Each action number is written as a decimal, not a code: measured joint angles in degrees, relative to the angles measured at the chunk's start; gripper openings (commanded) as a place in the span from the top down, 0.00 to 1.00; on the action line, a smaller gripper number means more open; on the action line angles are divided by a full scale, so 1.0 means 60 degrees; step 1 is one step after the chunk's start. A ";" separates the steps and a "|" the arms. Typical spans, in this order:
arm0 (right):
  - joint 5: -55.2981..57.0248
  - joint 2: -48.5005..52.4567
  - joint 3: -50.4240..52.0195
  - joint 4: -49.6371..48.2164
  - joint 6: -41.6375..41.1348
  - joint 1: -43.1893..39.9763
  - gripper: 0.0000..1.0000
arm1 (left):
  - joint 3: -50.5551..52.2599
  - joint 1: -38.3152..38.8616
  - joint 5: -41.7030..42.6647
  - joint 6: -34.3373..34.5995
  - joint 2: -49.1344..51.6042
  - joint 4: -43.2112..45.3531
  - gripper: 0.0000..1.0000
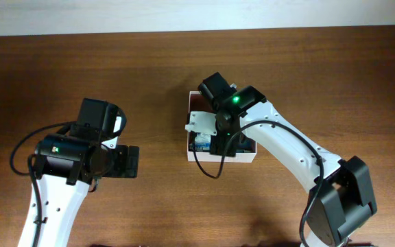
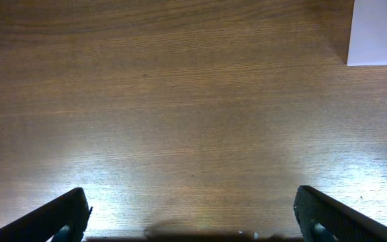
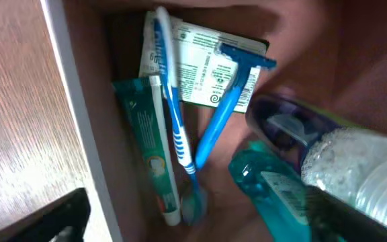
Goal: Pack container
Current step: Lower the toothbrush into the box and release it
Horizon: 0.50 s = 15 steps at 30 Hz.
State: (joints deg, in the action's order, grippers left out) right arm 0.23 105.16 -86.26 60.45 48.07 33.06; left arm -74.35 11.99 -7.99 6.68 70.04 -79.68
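Overhead: container (image 1: 221, 157) mid-table (image 1: 321, 68), directly beneath right gripper (image 1: 219, 137). Inside: toothpaste tube (image 3: 143, 148), toothbrush (image 3: 172, 114), blue razor (image 3: 230, 94), sachet (image 3: 200, 60), teal bottle (image 3: 267, 191), clear bottle (image 3: 361, 171). Right gripper spread wide. Left gripper (image 1: 130, 162) likewise wide, over table, well apart from container.

toothpaste (image 3: 143, 134), toothbrush (image 3: 173, 107) alongside, razor (image 3: 224, 101) (in container (image 3: 79, 121))

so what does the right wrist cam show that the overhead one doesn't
Only the right wrist view makes out the contents: a toothbrush, a blue razor, a toothpaste tube, a teal bottle and a clear bottle. Only the overhead shows both arms, the left gripper over the table and the right gripper over the box. Both show the box's white wall and the wooden table.
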 measured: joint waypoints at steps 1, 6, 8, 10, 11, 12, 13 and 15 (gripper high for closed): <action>-0.0004 0.0000 -0.0058 0.0055 -0.0437 0.0033 0.01 | 0.0000 0.0000 0.0000 0.0004 0.0000 0.0000 0.01; -0.0011 -0.0233 -0.1388 0.1169 -0.2809 0.0270 0.01 | 0.0000 0.0000 0.0000 0.0000 0.0000 0.0004 0.01; -0.0029 -0.0455 -0.2324 0.2011 -0.3894 0.0339 0.01 | 0.0000 0.0000 -0.0004 0.0004 0.0000 0.0004 0.01; -0.0178 -0.1100 -0.3810 0.2612 -0.5424 0.0412 0.01 | 0.0000 0.0000 0.0000 0.0000 0.0000 0.0000 0.01; -0.0310 -0.1435 -0.4393 0.2728 -0.6076 0.0419 0.01 | 0.0000 0.0000 0.0000 0.0004 0.0000 0.0004 0.01; -0.0339 -0.1537 -0.4521 0.2725 -0.6262 0.0423 0.01 | 0.0000 0.0000 0.0000 0.0004 0.0000 0.0000 0.01; -0.0831 -0.1971 -0.5268 0.2772 -0.7311 0.0419 0.01 | 0.0000 0.0000 0.0000 0.0004 0.0000 0.0000 0.01; -0.1290 -0.2302 -0.5665 0.2834 -0.8036 0.0423 0.01 | 0.0000 0.0000 0.0000 0.0004 0.0000 0.0000 0.01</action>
State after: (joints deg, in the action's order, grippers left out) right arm -7.51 91.35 -120.25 77.45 -0.14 35.59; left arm -74.35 11.99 -7.99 6.70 70.04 -79.68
